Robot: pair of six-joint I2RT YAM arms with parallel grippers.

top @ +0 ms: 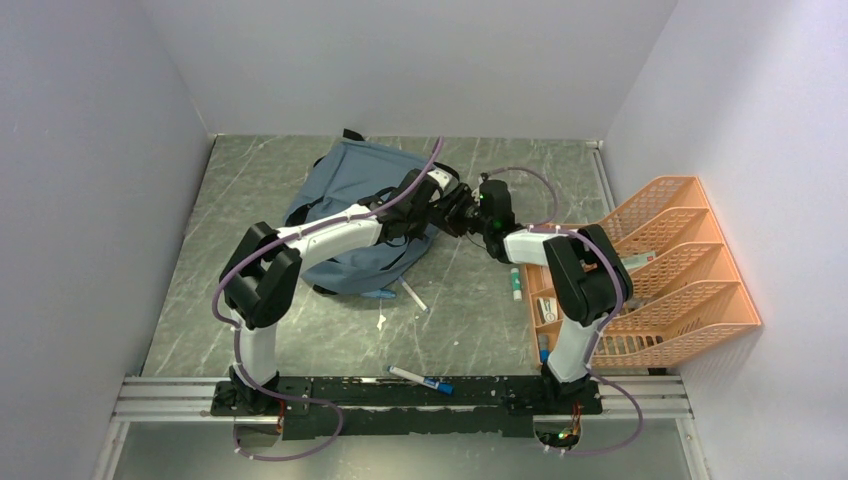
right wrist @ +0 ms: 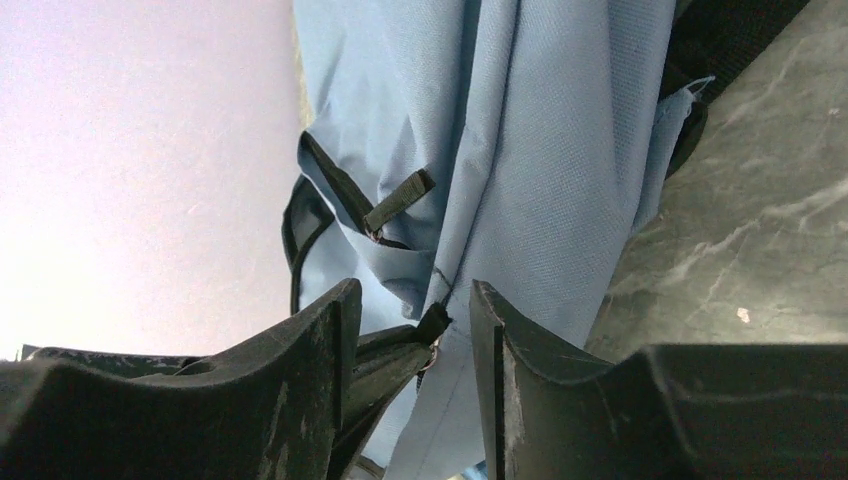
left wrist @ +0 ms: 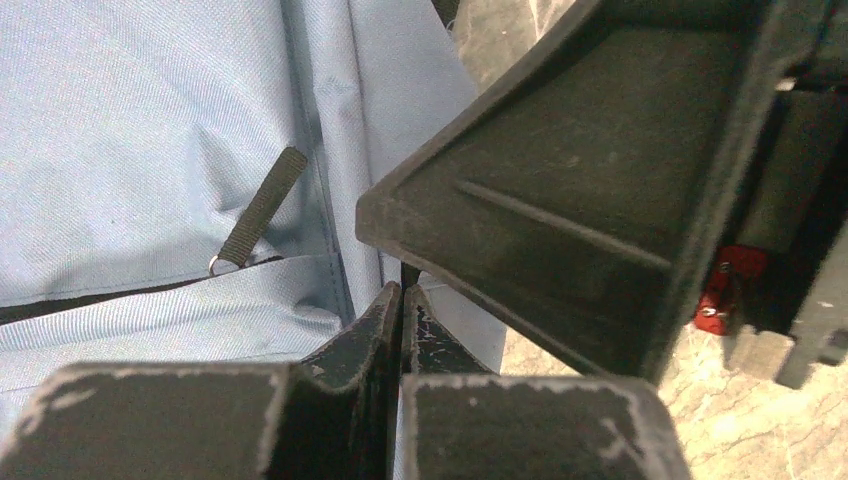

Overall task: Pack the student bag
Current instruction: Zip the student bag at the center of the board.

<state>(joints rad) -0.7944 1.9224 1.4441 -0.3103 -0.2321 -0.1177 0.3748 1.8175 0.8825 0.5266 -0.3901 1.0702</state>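
Left gripper (left wrist: 401,292) clamped on black tab (right wrist: 433,322) of student bag (left wrist: 130,130); right gripper (right wrist: 415,295) half-open astride it. Tab could be knocked free by colliding fingers.

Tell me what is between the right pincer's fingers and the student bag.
The left pincer, shut on an edge of the student bag, sits inside the open gap of the right pincer, as the right wrist view shows.
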